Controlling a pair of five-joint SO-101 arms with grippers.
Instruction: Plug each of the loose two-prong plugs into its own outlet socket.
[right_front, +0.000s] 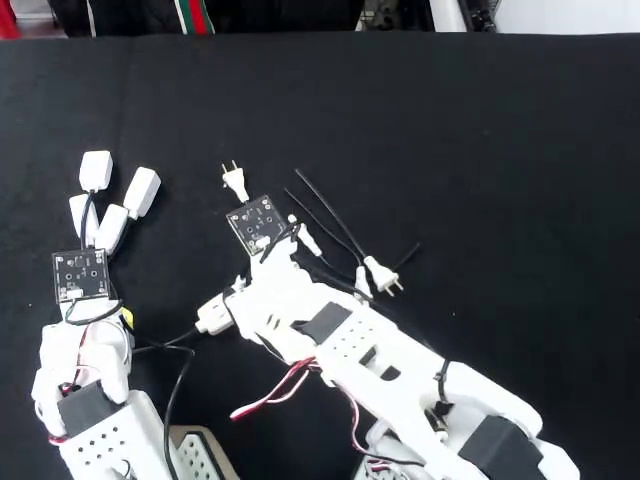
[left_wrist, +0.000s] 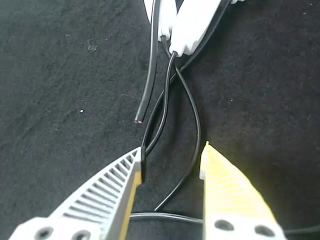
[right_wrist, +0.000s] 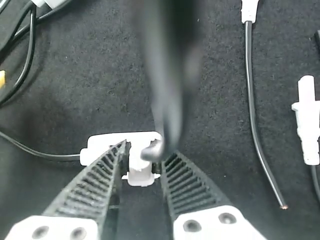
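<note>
The right fingers (right_wrist: 95, 180) pinch one plug (right_wrist: 102, 146); four other plugs (right_front: 233, 181) lie loose near them. The left fingers (left_wrist: 112, 185) are spread astride black cables (left_wrist: 146, 75), four sockets (right_front: 95, 170) just ahead.

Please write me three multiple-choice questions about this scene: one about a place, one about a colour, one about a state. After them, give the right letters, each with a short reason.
1. Where do the white sockets lie?
A. just ahead of the left pincer
B. at the table's right edge
C. under the right arm

2. What colour is one finger of the left pincer?
A. red
B. yellow
C. blue

3. In what state is the right pincer?
A. wide open over bare cloth
B. shut on a white plug
C. shut on a yellow cloth

Answers:
1 A, since the high view shows them clustered just beyond that pincer.
2 B, since the left wrist view shows a yellow finger beside a white one.
3 B, since the right wrist view shows both fingers pressed against the plug.
</note>
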